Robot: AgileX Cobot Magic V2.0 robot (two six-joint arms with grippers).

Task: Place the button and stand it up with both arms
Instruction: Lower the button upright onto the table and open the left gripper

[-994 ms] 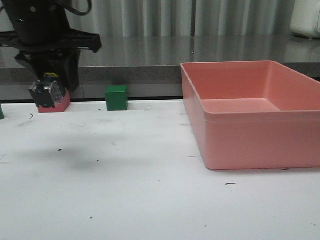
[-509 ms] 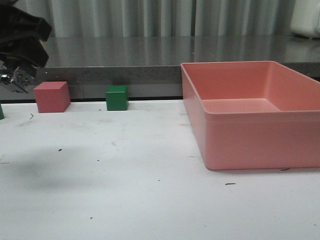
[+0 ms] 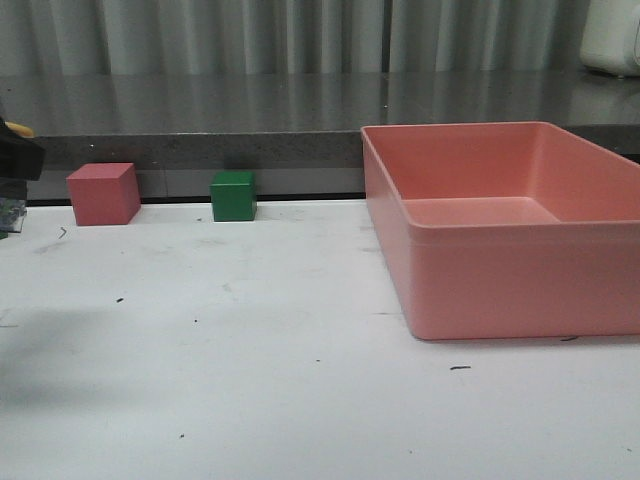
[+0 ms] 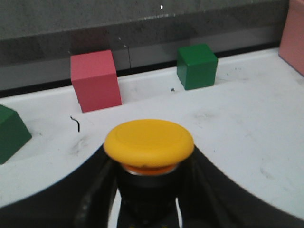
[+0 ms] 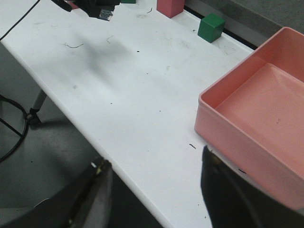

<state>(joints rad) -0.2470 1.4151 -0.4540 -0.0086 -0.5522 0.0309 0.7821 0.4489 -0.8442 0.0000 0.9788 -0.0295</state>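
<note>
The button [image 4: 148, 142], with its yellow mushroom cap and black collar, sits between the black fingers of my left gripper [image 4: 149, 166], which is shut on it above the white table. In the front view only a sliver of this gripper [image 3: 12, 160] shows at the far left edge, with the button's clear base [image 3: 9, 216] below it. My right gripper [image 5: 154, 183] is open and empty, high over the table's front edge; it does not show in the front view. The left gripper with the button also shows far off in the right wrist view [image 5: 97, 8].
A red cube [image 3: 103, 193] and a green cube [image 3: 233, 195] stand at the table's back edge. Another green cube [image 4: 9, 135] stands further left. A large pink bin [image 3: 520, 235] fills the right side. A grey ledge runs behind the table.
My left gripper has moved left with the button, from in front of the red cube to the far left edge of the front view. The red cube now shows fully.
</note>
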